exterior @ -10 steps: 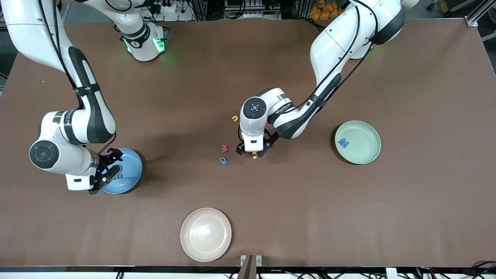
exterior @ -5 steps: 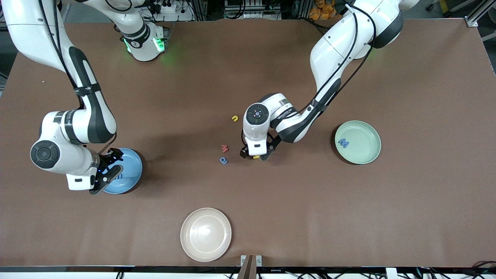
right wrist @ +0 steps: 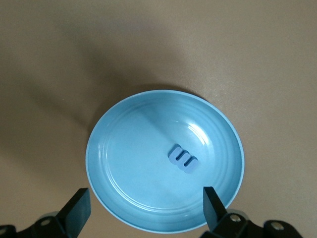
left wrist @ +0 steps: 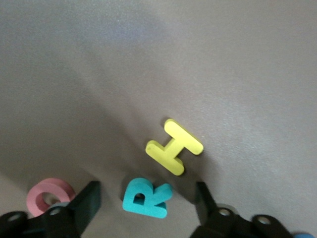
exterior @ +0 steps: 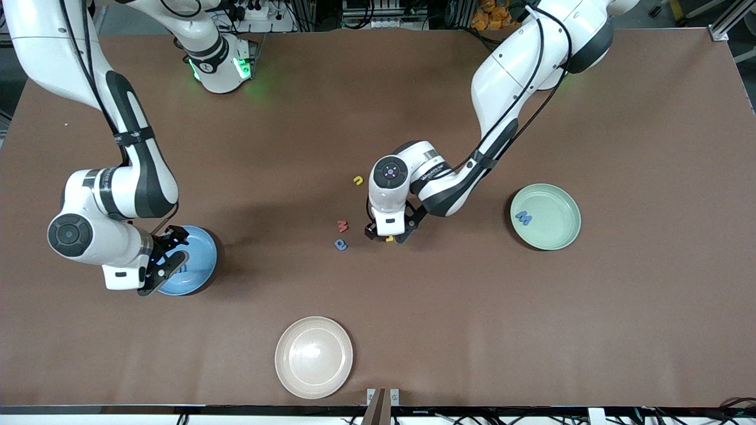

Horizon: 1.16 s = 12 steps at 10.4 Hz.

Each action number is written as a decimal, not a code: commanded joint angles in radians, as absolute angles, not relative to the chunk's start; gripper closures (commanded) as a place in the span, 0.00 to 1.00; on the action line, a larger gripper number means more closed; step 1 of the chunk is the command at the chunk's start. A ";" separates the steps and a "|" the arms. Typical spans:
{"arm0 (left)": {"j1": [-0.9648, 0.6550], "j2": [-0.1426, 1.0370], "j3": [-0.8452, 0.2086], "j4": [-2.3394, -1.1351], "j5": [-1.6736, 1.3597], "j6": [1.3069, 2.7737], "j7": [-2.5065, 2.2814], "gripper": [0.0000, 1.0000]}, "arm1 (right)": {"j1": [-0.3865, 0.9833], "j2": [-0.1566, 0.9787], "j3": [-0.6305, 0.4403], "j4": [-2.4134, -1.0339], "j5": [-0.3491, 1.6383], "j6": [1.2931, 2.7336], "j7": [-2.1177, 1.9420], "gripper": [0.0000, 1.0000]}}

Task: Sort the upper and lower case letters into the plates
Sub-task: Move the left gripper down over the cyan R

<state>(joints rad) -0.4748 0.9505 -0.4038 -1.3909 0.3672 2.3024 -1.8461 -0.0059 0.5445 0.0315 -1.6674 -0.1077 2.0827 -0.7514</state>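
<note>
Left claw (exterior: 385, 235) spread wide over teal R (left wrist: 146, 197); right claw (exterior: 163, 267) wide above blue plate (exterior: 204, 251); we count three plates, bare counter (exterior: 620, 307) around

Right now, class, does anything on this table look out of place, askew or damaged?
Nothing looks damaged or spilled. One oddity: the cream plate sits empty nearest the front camera, while the blue plate and green plate each hold one blue letter. The yellow H and teal R lie flat, merely unsorted.
</note>
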 commanded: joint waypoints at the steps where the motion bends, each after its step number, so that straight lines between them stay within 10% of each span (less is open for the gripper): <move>1: -0.489 0.968 -0.397 -1.378 0.382 2.307 -1.868 0.38 | -0.006 0.535 0.038 -1.680 -0.123 2.088 -0.732 0.00; 6: -0.489 0.968 -0.397 -1.379 0.385 2.306 -1.856 0.80 | 0.005 0.535 0.040 -1.678 -0.117 2.089 -0.729 0.00; 12: -0.463 0.911 -0.403 -1.376 0.362 2.251 -1.814 0.83 | 0.130 0.548 0.041 -1.678 -0.109 2.112 -0.649 0.00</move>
<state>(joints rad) -0.4735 0.9436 -0.4030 -1.3757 0.3671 2.2945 -1.8407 0.1083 0.5479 0.0418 -1.6682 -0.1062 2.0894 -0.6712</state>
